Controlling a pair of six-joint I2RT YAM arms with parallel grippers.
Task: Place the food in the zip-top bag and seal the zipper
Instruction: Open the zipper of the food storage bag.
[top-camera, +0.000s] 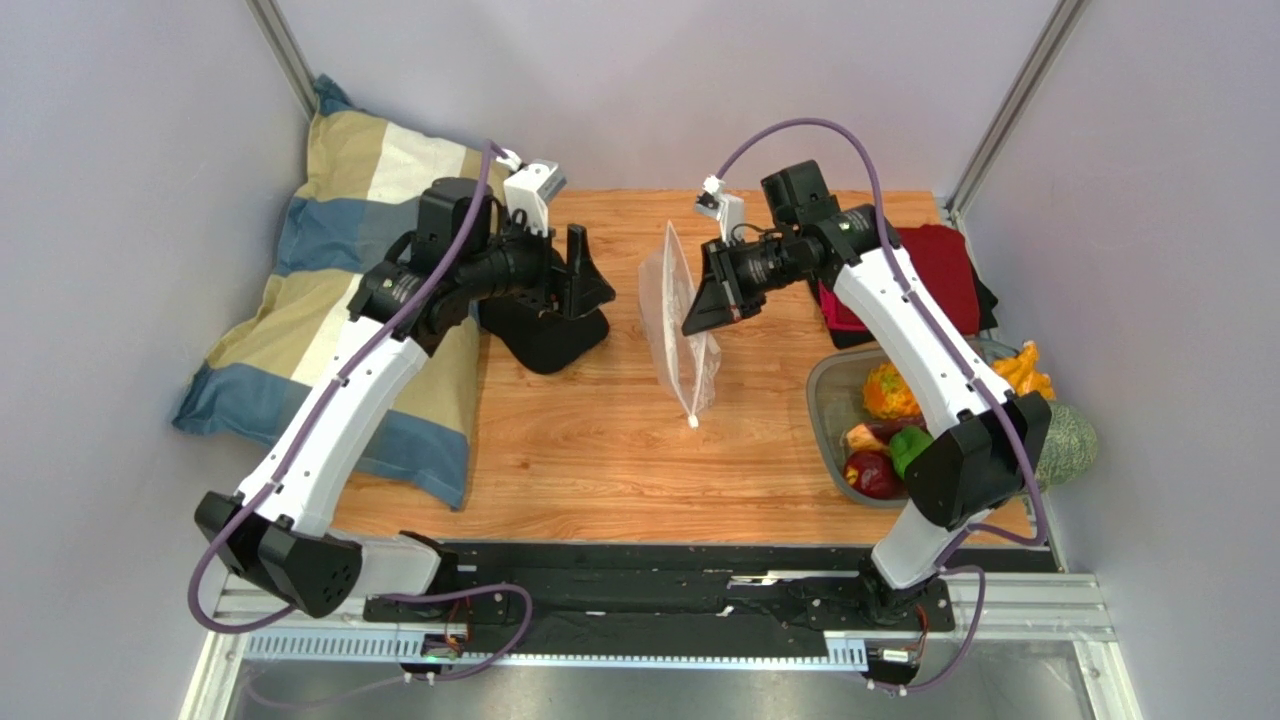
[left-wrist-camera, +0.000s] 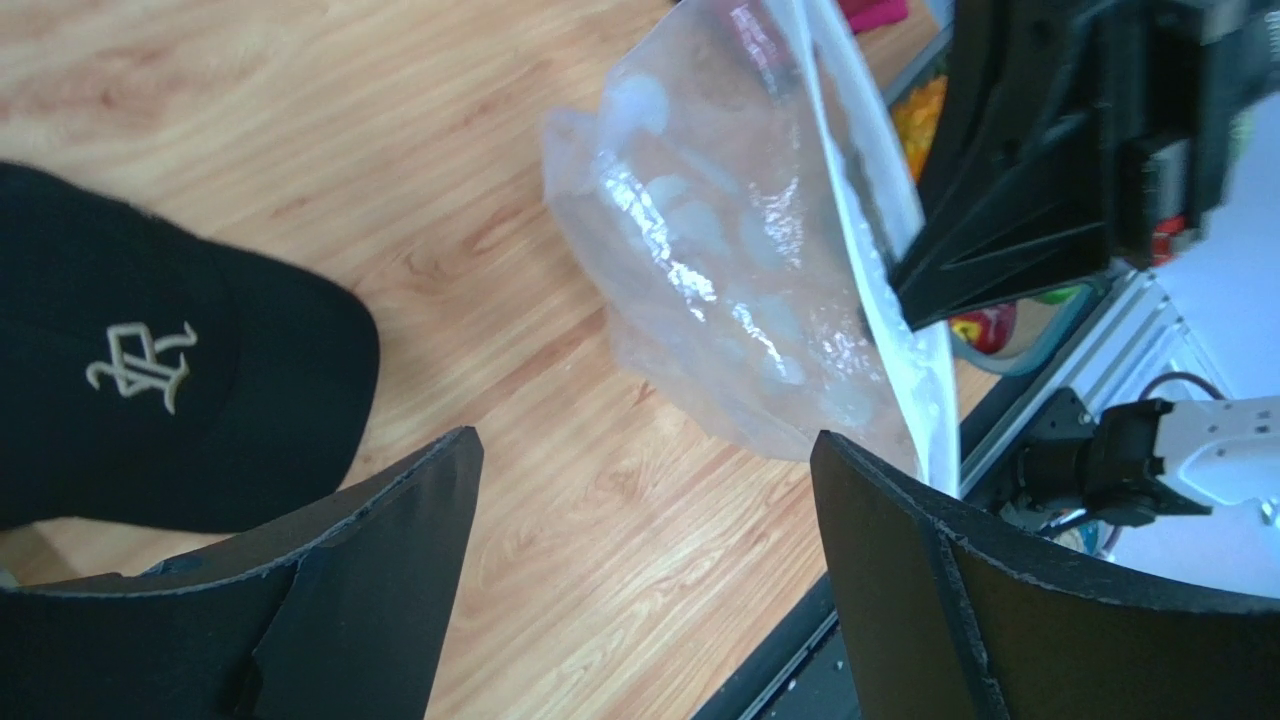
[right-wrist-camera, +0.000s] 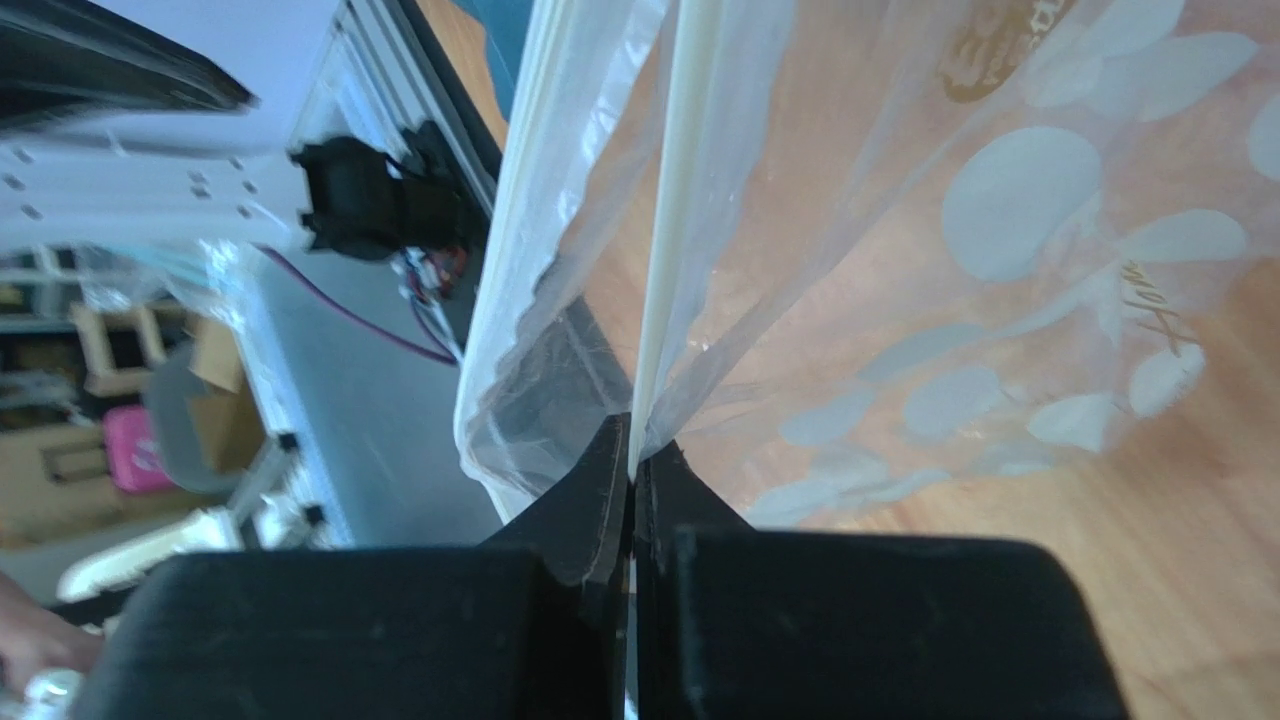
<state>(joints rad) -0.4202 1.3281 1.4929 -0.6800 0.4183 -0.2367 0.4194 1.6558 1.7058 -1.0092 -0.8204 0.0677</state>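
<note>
Above the centre of the wooden table (top-camera: 601, 450), the clear zip-top bag printed with white dots (top-camera: 672, 323) hangs from the right gripper. The right gripper (right-wrist-camera: 631, 450) is clenched on one lip, at the thin whitish zipper strip (right-wrist-camera: 672, 225). The left gripper (left-wrist-camera: 643, 450) is released, with the jaws spread wide. It faces the bag from beside the black cap with the pale embroidered logo (left-wrist-camera: 150, 375) and touches neither. The small colourful toy food (top-camera: 890, 393) lies in the grey plastic tray (top-camera: 813, 405) on the right, well apart from the bag. The bag appears to contain nothing.

Step in hand, as judged: open the mouth for loading.

1. Hold the right grip firm. The film is floppy and will sag if the grip slackens.
2. Bring the left jaws to the free lip only. Both lips lie close together, and pinching both would leave the mouth shut.
3. Take the lip close to the strip, where the stiffer material gives a better hold.
4. Draw the two lips apart gently. A sharp pull risks stripping the film from the right jaws.
</note>
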